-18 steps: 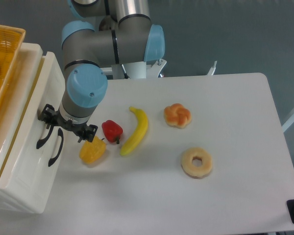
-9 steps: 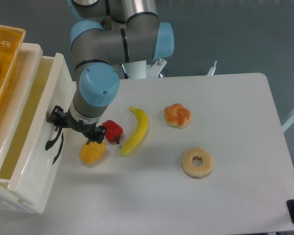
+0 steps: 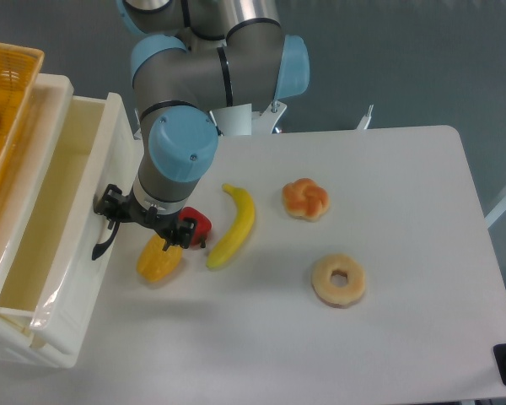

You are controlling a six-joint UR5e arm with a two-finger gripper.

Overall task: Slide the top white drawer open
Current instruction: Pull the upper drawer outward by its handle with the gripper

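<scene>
The top white drawer (image 3: pixel 108 160) stands pulled out to the right from the cabinet, and its deep, pale tray (image 3: pixel 42 228) is bare inside. Its black curved handle (image 3: pixel 100 245) shows on the front panel. My gripper (image 3: pixel 118 221) hangs under the blue wrist cap, right against that front panel at the handle's upper end. Its fingers are mostly hidden by the wrist, and they are wide open at the handle.
A yellow pepper (image 3: pixel 158 260) and a red pepper (image 3: pixel 196 224) lie just right of the gripper, next to a banana (image 3: pixel 234 224). A bun (image 3: pixel 306 199) and a donut (image 3: pixel 338 279) sit further right. A yellow wicker basket (image 3: pixel 7 101) rests on the cabinet top.
The gripper has moved right with the handle, and the top drawer has slid out from nearly closed to wide open. The second handle beneath is no longer visible.
</scene>
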